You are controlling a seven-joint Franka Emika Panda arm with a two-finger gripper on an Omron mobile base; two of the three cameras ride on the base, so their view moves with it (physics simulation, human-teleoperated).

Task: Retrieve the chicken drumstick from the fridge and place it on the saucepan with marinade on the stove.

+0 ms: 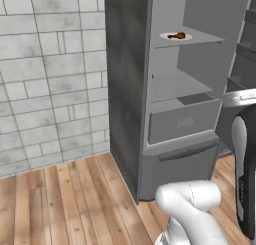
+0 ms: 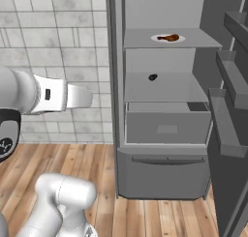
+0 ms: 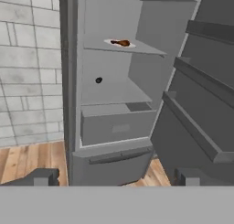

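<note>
The dark grey fridge (image 1: 125, 89) (image 2: 164, 175) (image 3: 109, 166) stands open. On its upper shelf, the brown chicken drumstick (image 1: 178, 36) (image 2: 169, 37) (image 3: 121, 43) lies on a white plate (image 1: 164, 36) (image 2: 155, 38). My gripper (image 3: 113, 177) is open, its fingertips (image 3: 40, 176) wide apart with nothing between them. It hangs well short of the fridge, facing the shelves. The saucepan with marinade and the stove are out of view.
A small dark object (image 2: 152, 77) (image 3: 98, 80) sits on the middle shelf above a grey drawer (image 2: 167, 127). The open door with its racks (image 2: 227, 81) (image 3: 201, 81) juts out on the right. A tiled wall (image 1: 45, 79) and wooden floor (image 1: 60, 199) lie left.
</note>
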